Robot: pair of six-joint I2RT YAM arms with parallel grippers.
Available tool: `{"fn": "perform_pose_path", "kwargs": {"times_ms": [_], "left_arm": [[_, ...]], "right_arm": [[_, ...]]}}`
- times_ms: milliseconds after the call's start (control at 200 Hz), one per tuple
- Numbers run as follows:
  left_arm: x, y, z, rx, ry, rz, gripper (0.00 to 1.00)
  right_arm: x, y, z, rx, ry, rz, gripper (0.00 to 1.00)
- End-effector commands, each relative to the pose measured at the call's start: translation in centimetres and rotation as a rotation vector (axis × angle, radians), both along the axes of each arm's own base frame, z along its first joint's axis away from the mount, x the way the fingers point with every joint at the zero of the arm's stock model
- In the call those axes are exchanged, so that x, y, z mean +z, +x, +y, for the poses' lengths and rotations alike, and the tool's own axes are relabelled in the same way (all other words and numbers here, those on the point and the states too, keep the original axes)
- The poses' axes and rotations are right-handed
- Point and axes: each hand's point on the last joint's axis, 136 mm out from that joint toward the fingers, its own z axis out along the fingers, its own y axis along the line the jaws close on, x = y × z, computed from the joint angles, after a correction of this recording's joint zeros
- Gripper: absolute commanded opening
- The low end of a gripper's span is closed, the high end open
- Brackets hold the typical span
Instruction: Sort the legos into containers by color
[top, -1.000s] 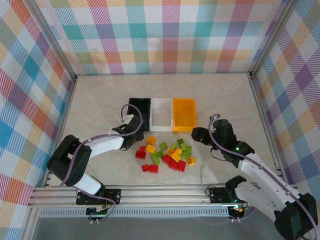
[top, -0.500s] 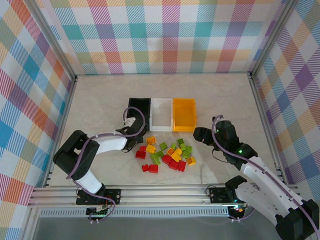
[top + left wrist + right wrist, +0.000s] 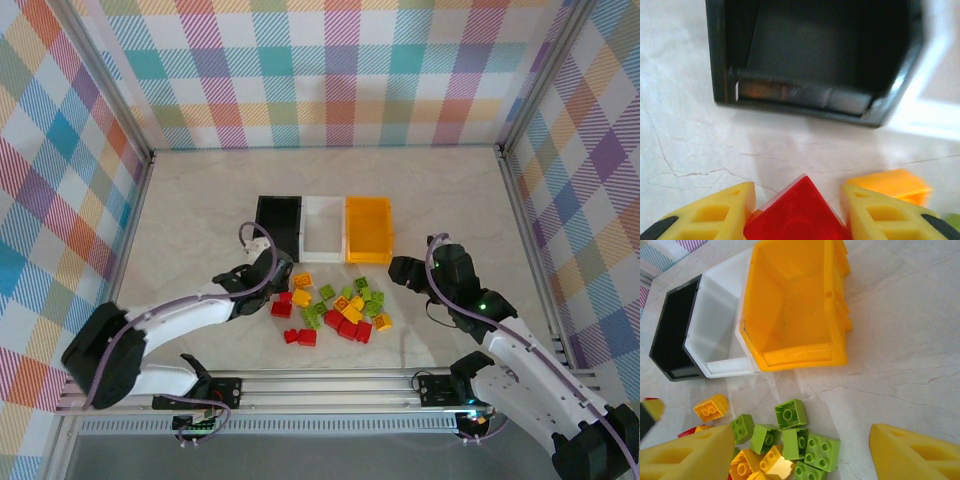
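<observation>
Grasp step: left jaws clenched on a red brick (image 3: 797,210) just short of the black bin (image 3: 719,60), right jaws released above the loose legos (image 3: 810,450); next, probably lift it over that bin's rim.

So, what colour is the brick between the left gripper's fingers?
Red. The brick shows best in the left wrist view, between the fingers of the left gripper.

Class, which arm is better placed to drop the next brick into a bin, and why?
Left. The left gripper pinches a red brick just short of the black bin; the right gripper stands open above the green bricks, holding nothing.
</observation>
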Motion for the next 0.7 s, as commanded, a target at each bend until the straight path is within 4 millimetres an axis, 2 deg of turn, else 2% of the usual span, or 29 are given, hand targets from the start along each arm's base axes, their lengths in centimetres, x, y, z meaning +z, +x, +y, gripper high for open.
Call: {"fn": "perform_pose_path", "kwargs": {"times_ms": [0, 60, 235, 390, 465, 555, 625, 695], "left_arm": [[3.4, 0.8, 0.6, 0.032, 0.003, -0.032, 0.33], [4.5, 2.4, 0.8, 0.054, 0.008, -0.03, 0.32], [4.7, 7.5, 0.3, 0.098, 0.007, 0.008, 0.3], [3.1, 11.0, 0.2, 0.131, 0.062, 0.051, 0.32], [1.9, 12.1, 0.1, 0.137, 0.08, 0.086, 0.39], [1.5, 12.6, -0.4, 0.131, 0.075, 0.105, 0.48], [2.2, 12.6, -1.1, 0.124, 0.025, 0.097, 0.54], [4.0, 12.2, -2.0, 0.104, -0.027, 0.063, 0.59]], "right_arm": [[-0.9, -0.4, -0.1, -0.013, 0.009, 0.026, 0.72], [-1.2, -0.5, -0.1, -0.015, 0.009, 0.037, 0.72], [-1.3, -0.7, -0.3, -0.018, 0.001, 0.047, 0.72], [-1.6, -1.2, -0.1, 0.0, 0.008, 0.07, 0.73], [-1.8, -1.6, 0.3, 0.02, 0.019, 0.088, 0.73], [-2.4, -2.3, 0.5, 0.041, 0.023, 0.134, 0.73], [-3.0, -2.9, 0.5, 0.045, 0.022, 0.173, 0.73], [-3.9, -3.7, 0.5, 0.047, 0.019, 0.213, 0.73]]}}
